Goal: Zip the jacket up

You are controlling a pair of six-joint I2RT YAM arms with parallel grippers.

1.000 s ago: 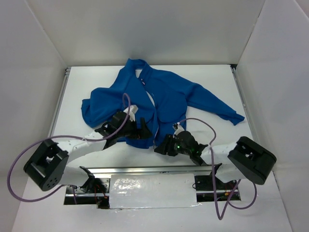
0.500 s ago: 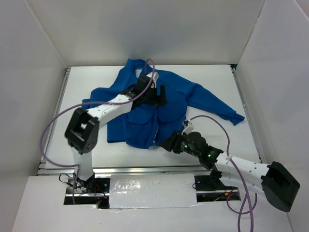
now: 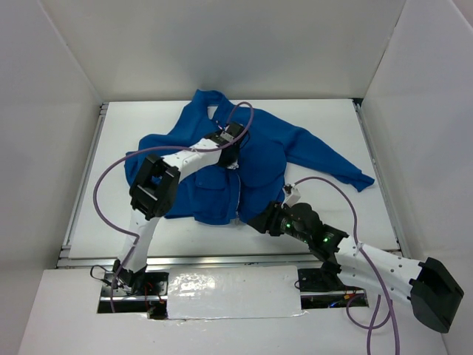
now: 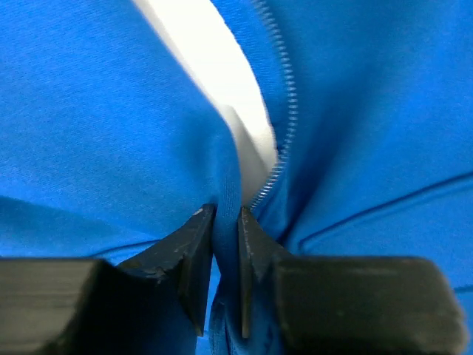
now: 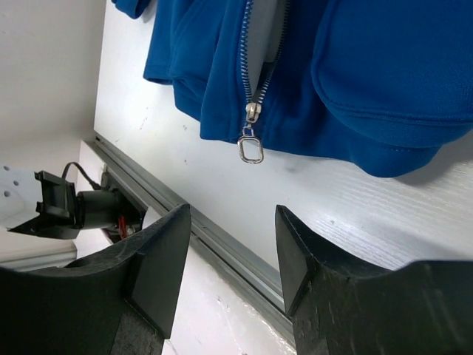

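The bright blue jacket (image 3: 266,148) lies spread on the white table (image 3: 340,214), collar far, front partly open with white lining showing. My left gripper (image 3: 231,154) rests on its chest. In the left wrist view that gripper (image 4: 227,222) is shut on a fold of the jacket's (image 4: 111,111) front edge, just left of the zipper teeth (image 4: 284,126). My right gripper (image 3: 256,220) hovers at the hem, open. In its own view the right gripper (image 5: 232,214) holds nothing; the metal zipper pull (image 5: 250,149) hangs a little beyond its fingertips at the jacket's (image 5: 384,66) bottom edge.
A metal rail (image 3: 222,260) runs along the table's near edge and shows close under the right gripper as a grey rail (image 5: 222,251). White walls enclose the table on three sides. Purple cables (image 3: 111,177) loop over both arms.
My left arm has swung from the hem up to the jacket's chest and closed on the front edge. The right arm has stretched out, its gripper staying open by the hem.
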